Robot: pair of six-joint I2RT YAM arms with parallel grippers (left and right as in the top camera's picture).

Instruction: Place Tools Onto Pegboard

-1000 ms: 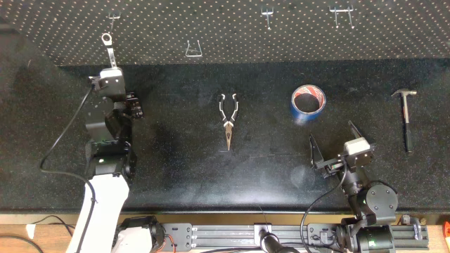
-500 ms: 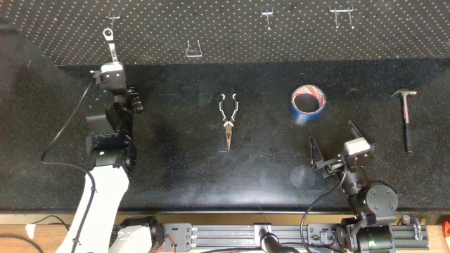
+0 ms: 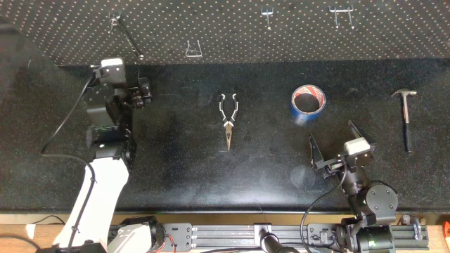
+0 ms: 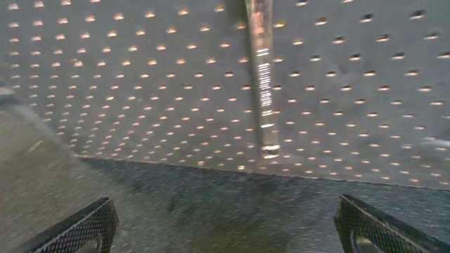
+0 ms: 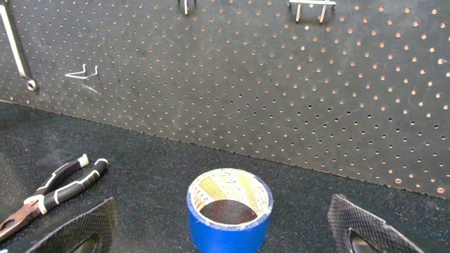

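A silver wrench hangs slanting from a hook at the pegboard's left end. In the left wrist view the wrench hangs free against the board. My left gripper stands open just in front of it with nothing between its fingers; in the top view the left gripper is at the board's foot. Pliers, a blue tape roll and a hammer lie on the black table. My right gripper is open, short of the tape roll.
Bare hooks stand on the pegboard: a wire loop, a single hook and a double hook. The pliers lie left of the tape. The black table has open room between the arms.
The wrench, earlier upright at the left gripper's tip, now hangs slanting from its hook. The left gripper has let go and shifted slightly right. The right arm has not moved.
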